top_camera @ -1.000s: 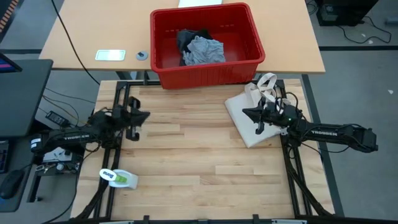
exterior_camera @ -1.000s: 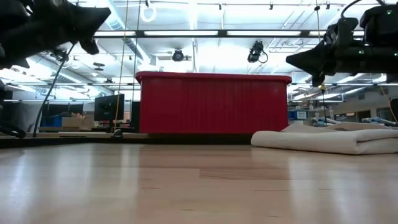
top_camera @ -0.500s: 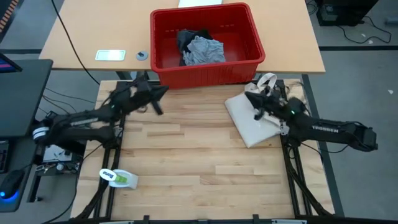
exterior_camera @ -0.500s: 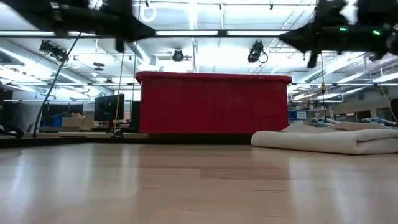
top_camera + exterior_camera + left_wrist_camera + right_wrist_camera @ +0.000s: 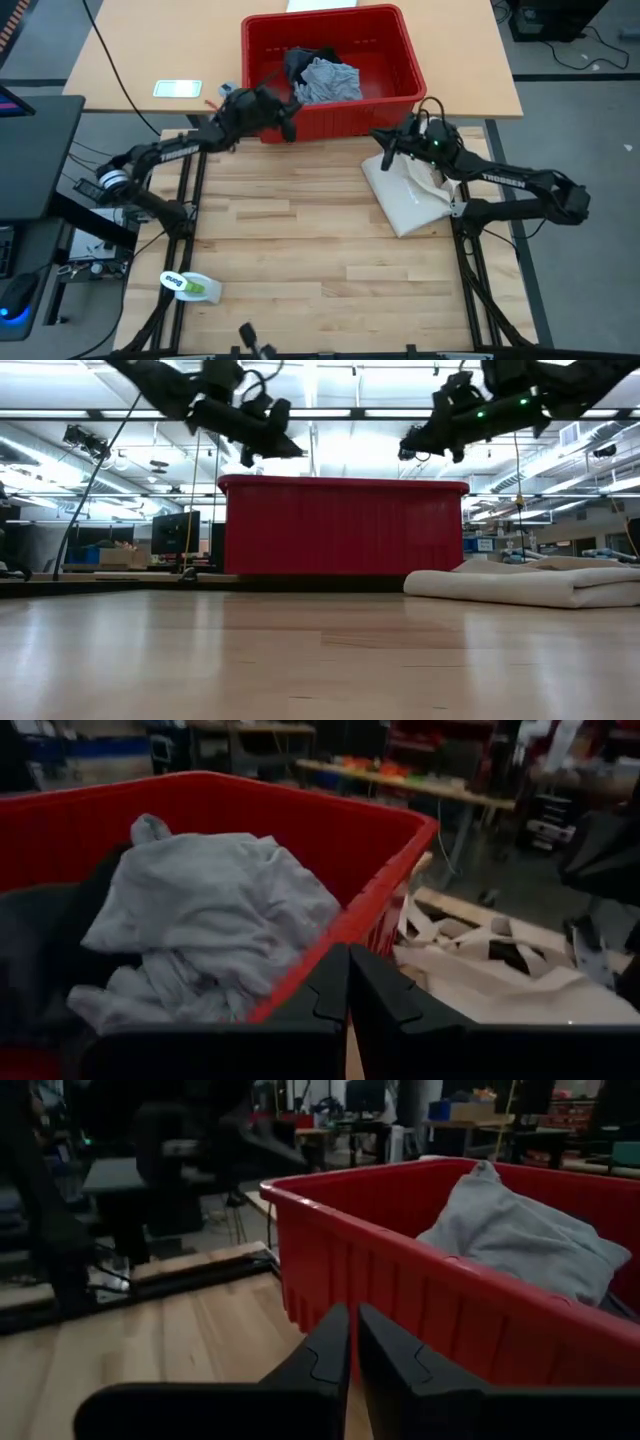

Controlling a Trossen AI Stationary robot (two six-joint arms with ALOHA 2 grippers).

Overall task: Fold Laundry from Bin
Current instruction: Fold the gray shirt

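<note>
High view: one red bin (image 5: 405, 62) at the desk's far edge, holding one light grey T-shirt (image 5: 327, 80) bunched over one black garment (image 5: 303, 60). Left claw (image 5: 287, 122) clenched empty at the bin's near-left rim, nearer; shirt just beyond, long axis unclear. Right claw (image 5: 385, 152) clenched empty, near-right corner.

- The large red rectangular plastic bin (image 5: 333, 70) looks smooth and slightly glossy, its outer wall finely ribbed.
- The crumpled light grey cloth T-shirt (image 5: 205, 920) beyond the left fingers looks soft and matt.
- The pale wooden plank tabletop (image 5: 320, 260) has a smooth sheen.
- The cream canvas tote bag (image 5: 412, 195) looks matt.
</note>
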